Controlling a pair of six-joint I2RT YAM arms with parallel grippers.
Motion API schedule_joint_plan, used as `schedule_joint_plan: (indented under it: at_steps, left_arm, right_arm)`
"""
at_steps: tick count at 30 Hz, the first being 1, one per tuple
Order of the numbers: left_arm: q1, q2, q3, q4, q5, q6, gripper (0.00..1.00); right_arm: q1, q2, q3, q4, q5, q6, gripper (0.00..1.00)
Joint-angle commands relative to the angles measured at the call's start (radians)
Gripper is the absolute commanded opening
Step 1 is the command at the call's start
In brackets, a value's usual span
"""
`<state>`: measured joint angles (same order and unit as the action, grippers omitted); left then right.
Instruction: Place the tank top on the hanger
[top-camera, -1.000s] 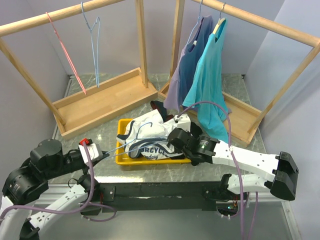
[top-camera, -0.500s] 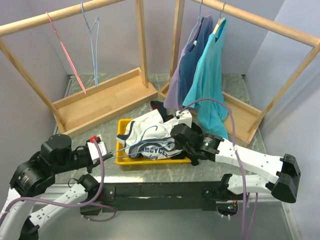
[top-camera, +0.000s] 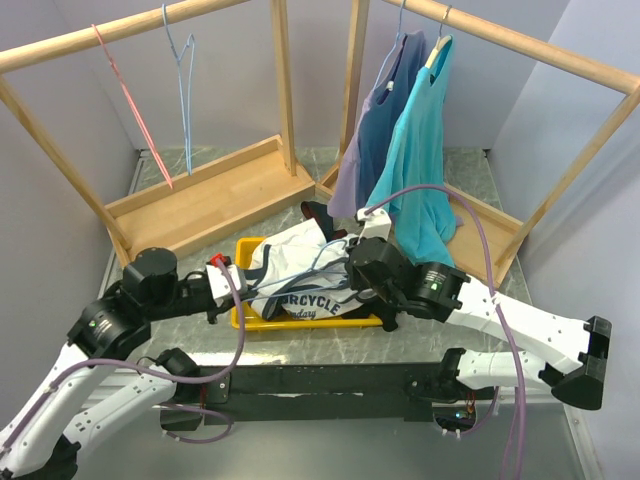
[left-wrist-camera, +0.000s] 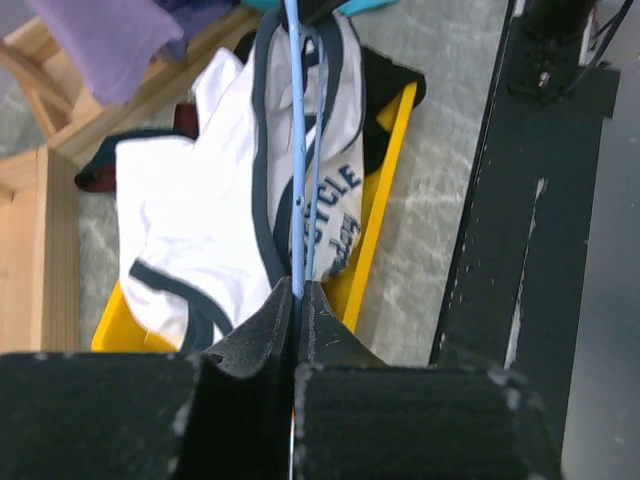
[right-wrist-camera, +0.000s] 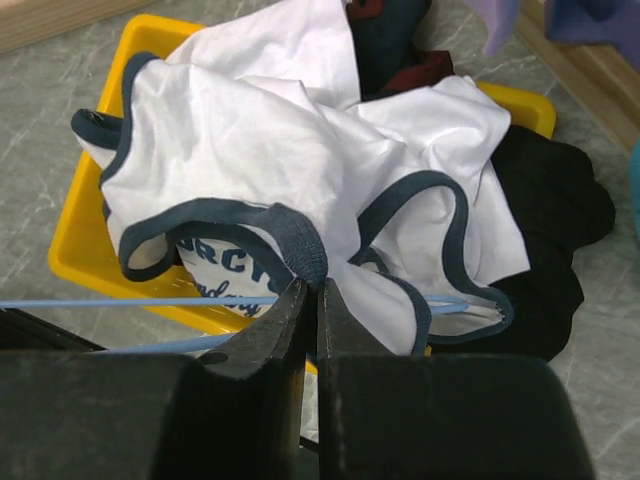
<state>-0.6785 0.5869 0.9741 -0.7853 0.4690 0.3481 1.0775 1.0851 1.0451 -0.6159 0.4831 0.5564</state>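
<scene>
The white tank top (top-camera: 300, 270) with navy trim lies bunched in a yellow bin (top-camera: 300, 322). My left gripper (top-camera: 235, 287) is shut on a light-blue wire hanger (left-wrist-camera: 296, 150). The wire runs from the jaws across the shirt's chest print, inside a navy-trimmed opening. In the left wrist view the gripper (left-wrist-camera: 297, 292) sits at the bin's near rim. My right gripper (right-wrist-camera: 312, 287) is shut on the shirt's navy trim (right-wrist-camera: 300, 245) and holds that edge up over the hanger wire (right-wrist-camera: 120, 301). In the top view it (top-camera: 348, 272) is over the bin's right half.
A dark garment (right-wrist-camera: 545, 230) lies under the tank top at the bin's right end. On the left wooden rack hang a second light-blue hanger (top-camera: 186, 80) and a pink one (top-camera: 130, 100). On the right rack hang a turquoise T-shirt (top-camera: 420, 170) and a purple shirt (top-camera: 370, 150).
My left arm has swung forward and right to the bin, pushing the hanger further into the tank top. My right gripper has stayed shut on the trim and risen.
</scene>
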Motion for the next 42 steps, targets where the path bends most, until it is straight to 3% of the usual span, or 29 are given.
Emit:
schedule_joint_plan:
  at_steps: [1,8,15,19,21,25,26,32,36,42]
  left_arm:
    - [-0.003,0.024,-0.066,0.262,0.129,-0.034,0.01]
    - [-0.003,0.053,-0.208,0.591,0.154,-0.115,0.01]
    - [-0.006,0.06,-0.314,0.759,0.145,-0.213,0.01]
    - [-0.01,0.034,-0.35,0.778,0.155,-0.258,0.01]
    - [-0.012,0.018,-0.367,0.808,0.137,-0.276,0.01]
    - [-0.012,0.017,-0.387,0.857,0.148,-0.322,0.01]
    - [-0.012,0.021,-0.388,0.871,0.151,-0.337,0.01]
    - [-0.016,0.06,-0.399,0.928,0.129,-0.435,0.01]
    - [-0.02,0.105,-0.4,0.974,0.102,-0.503,0.01]
    - [-0.058,0.22,-0.39,1.063,0.073,-0.603,0.01]
  right_arm:
    - [0.012,-0.039,0.073,-0.011,0.025,-0.021,0.06]
    - [0.015,-0.063,0.113,-0.008,0.055,-0.03,0.07]
    - [0.01,-0.117,0.023,0.068,0.063,-0.015,0.16]
    - [0.001,-0.165,-0.043,0.131,0.066,-0.009,0.34]
    - [-0.002,-0.197,-0.069,0.139,0.09,-0.001,0.36]
    - [-0.008,-0.28,-0.132,0.18,0.112,0.016,0.65]
    - [-0.01,-0.316,-0.148,0.208,0.107,0.011,0.67]
    - [-0.014,-0.442,-0.227,0.277,0.117,0.008,0.68]
    - [-0.014,-0.517,-0.286,0.373,0.051,-0.081,0.68]
    - [-0.014,-0.453,-0.214,0.4,-0.002,-0.187,0.71]
